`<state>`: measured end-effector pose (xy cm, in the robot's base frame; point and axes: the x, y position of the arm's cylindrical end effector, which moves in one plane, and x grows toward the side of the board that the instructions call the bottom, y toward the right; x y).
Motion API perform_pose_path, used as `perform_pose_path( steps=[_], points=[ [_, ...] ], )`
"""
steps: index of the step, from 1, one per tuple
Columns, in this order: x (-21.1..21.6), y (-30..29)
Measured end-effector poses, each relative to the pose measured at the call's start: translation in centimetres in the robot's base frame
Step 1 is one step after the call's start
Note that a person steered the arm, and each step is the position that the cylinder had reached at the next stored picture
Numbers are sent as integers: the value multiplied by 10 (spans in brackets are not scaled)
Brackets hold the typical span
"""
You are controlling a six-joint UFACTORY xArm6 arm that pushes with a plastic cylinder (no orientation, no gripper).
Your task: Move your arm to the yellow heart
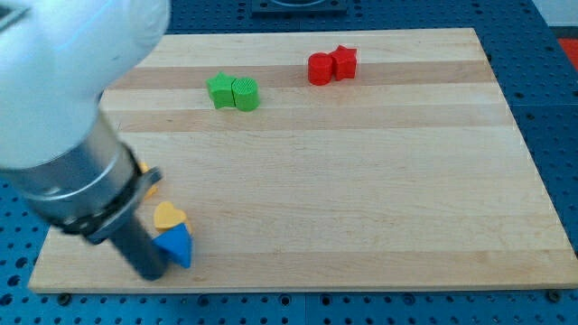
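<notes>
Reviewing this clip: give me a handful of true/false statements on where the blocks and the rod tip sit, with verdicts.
1. The two green blocks touch each other. True.
2. The red blocks lie near the view's bottom. False: they lie near the top edge of the board.
3. The yellow heart sits just above the blue block. True.
4. My tip is beside the green blocks. False: it is at the view's bottom left, just left of the blue block.
5. The blue block lies alone mid-board. False: it touches the yellow heart.
</notes>
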<state>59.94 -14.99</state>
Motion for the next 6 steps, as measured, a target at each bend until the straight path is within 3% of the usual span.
perform_pose_path(
  steps=[2,4,5,6],
  points=[
    [-78,76],
    [-5,72],
    [13,32],
    [0,20]
  ],
)
